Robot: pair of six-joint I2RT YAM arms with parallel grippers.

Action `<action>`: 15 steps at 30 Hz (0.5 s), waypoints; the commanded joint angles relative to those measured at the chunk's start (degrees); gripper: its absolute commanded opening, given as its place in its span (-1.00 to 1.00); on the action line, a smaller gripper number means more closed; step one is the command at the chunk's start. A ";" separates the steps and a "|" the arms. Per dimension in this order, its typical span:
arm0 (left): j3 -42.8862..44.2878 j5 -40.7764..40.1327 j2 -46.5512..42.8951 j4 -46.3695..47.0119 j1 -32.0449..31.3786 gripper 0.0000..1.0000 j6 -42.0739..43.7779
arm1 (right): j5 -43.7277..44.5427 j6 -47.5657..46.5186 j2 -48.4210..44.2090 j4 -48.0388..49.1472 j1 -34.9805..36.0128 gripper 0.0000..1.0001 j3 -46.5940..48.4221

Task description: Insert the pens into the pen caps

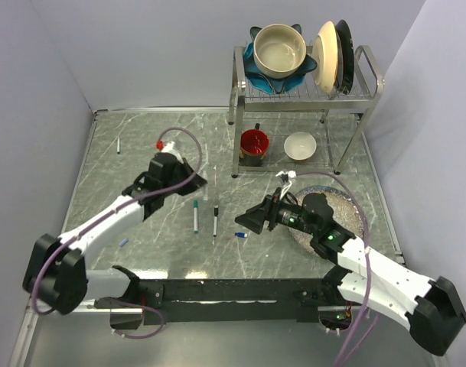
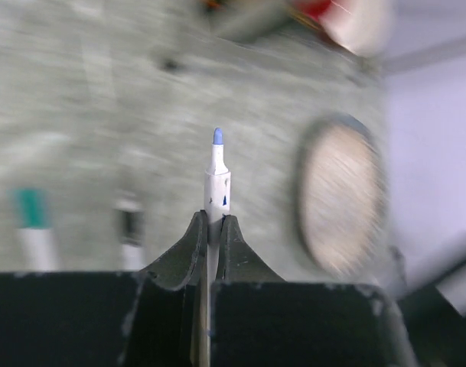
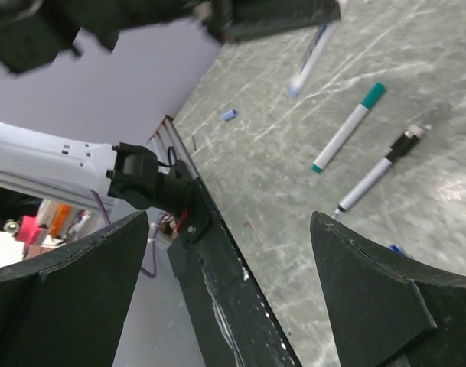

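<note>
Left wrist view: a blue-tipped pen (image 2: pixel 216 182), uncapped, is clamped in the left gripper (image 2: pixel 215 220) above the table. A blue cap (image 1: pixel 241 235) is seen just beside the wide-spread, empty right gripper (image 1: pixel 244 222), not yet grasped. A teal-ended pen (image 1: pixel 196 216) and a black-ended pen (image 1: pixel 215 222) are laid between the arms, with a dish rack (image 1: pixel 305 84) well apart.
</note>
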 commanded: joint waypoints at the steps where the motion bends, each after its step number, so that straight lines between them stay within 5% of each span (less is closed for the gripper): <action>1: -2.18 4.84 -5.83 9.77 -6.55 -0.98 -5.64 | -3.16 2.53 6.36 11.83 0.81 0.82 3.43; 9: -6.05 4.25 -11.82 15.50 -11.03 -0.98 -10.65 | -0.71 4.64 11.64 16.49 2.65 0.36 6.25; 15: -9.91 4.67 -12.53 21.20 -12.09 -0.98 -14.69 | 1.84 6.04 13.93 17.73 3.89 0.22 7.48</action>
